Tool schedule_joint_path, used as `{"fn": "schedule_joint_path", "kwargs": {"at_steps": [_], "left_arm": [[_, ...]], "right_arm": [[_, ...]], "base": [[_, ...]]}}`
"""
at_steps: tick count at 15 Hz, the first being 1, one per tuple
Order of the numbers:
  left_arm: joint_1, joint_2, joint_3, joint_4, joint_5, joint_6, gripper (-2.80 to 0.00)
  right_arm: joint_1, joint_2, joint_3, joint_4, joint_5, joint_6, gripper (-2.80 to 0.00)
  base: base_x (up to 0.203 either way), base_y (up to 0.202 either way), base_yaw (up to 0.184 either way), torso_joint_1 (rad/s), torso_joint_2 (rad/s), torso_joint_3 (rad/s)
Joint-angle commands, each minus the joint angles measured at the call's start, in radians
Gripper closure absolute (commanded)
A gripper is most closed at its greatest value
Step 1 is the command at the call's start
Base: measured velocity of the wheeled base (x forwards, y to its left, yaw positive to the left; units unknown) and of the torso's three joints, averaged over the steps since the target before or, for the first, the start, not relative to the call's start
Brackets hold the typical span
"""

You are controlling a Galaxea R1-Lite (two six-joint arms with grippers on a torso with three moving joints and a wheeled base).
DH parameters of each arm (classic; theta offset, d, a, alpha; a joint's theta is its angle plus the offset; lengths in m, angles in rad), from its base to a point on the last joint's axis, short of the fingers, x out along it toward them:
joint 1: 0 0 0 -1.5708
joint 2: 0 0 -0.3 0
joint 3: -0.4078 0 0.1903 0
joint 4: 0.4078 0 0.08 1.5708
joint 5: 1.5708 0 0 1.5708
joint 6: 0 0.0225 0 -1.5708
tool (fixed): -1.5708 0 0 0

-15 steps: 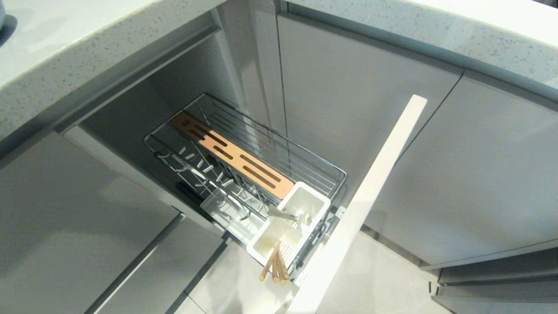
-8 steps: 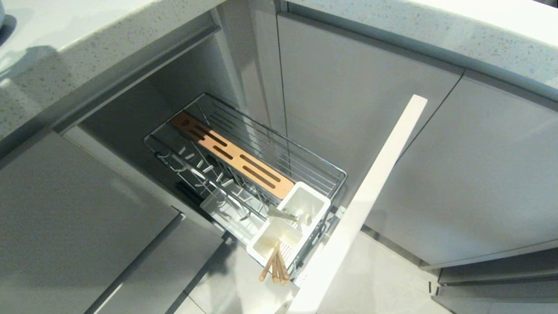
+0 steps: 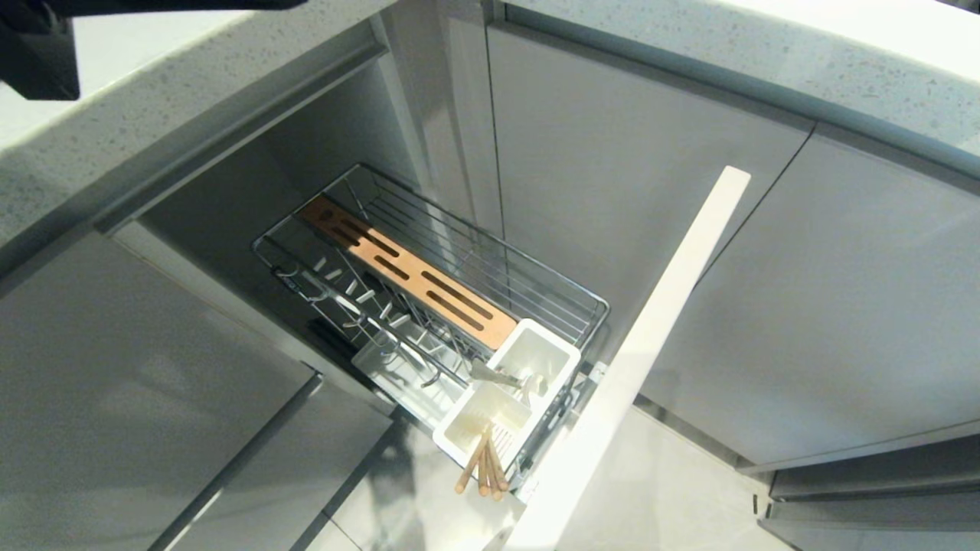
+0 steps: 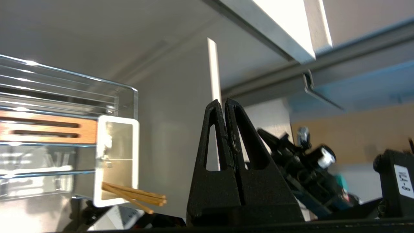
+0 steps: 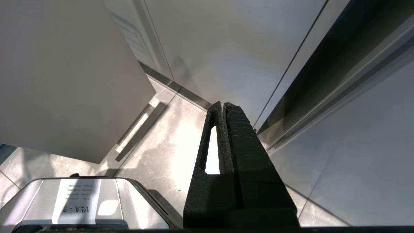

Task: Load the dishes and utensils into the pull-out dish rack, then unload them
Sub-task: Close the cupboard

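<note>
The pull-out dish rack (image 3: 603, 310) stands drawn out of the cabinet, its wooden strip (image 3: 413, 272) along the wire basket. In the white caddy (image 3: 565, 355) at its front end lean the wooden chopsticks (image 3: 481, 465), with the silver utensil (image 3: 498, 376) in the compartment behind them. The dishes are out of view. My left arm (image 3: 38, 46) is a dark shape over the countertop at top left. In the left wrist view the left gripper (image 4: 224, 101) is shut and empty, beside the rack, the chopsticks (image 4: 139, 194) off to its side. My right gripper (image 5: 222, 104) hangs shut over the floor.
The rack's pale front panel (image 3: 658, 321) juts out toward me to the right of the caddy. Grey cabinet doors (image 3: 628, 176) close in behind and on both sides. The speckled countertop (image 3: 804, 53) runs above. My own base (image 5: 81, 200) lies under the right gripper.
My left arm has come into the head view's top left corner, where only its shadow crossed the countertop before. The rack and the utensils have not moved.
</note>
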Motion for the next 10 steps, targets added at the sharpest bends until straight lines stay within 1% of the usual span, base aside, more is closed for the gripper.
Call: {"fn": "schedule_joint_path", "kwargs": {"at_steps": [1, 3, 6, 8, 10], "left_arm": [[-0.053, 0.052, 0.002, 0.003, 0.016, -0.001, 0.0], [-0.111, 0.095, 0.002, 0.003, 0.058, -0.001, 0.0], [-0.232, 0.167, -0.005, 0.003, 0.131, -0.001, 0.0], [-0.288, 0.22, -0.017, 0.004, 0.15, -0.003, 0.0], [-0.321, 0.258, -0.027, 0.004, 0.152, -0.008, 0.0]], "right_arm": [[0.0, 0.0, 0.0, -0.001, 0.0, 0.0, 0.0], [0.0, 0.0, 0.001, 0.0, -0.001, 0.0, 0.0], [0.0, 0.0, 0.001, -0.001, -0.001, 0.0, 0.0], [0.0, 0.0, 0.0, -0.001, 0.0, 0.0, 0.0], [0.0, 0.0, 0.001, -0.001, 0.0, 0.0, 0.0]], "base": [[0.0, 0.0, 0.0, 0.0, 0.0, 0.0], [0.0, 0.0, 0.0, 0.0, 0.0, 0.0], [0.0, 0.0, 0.0, 0.0, 0.0, 0.0], [0.0, 0.0, 0.0, 0.0, 0.0, 0.0], [0.0, 0.0, 0.0, 0.0, 0.0, 0.0]]}}
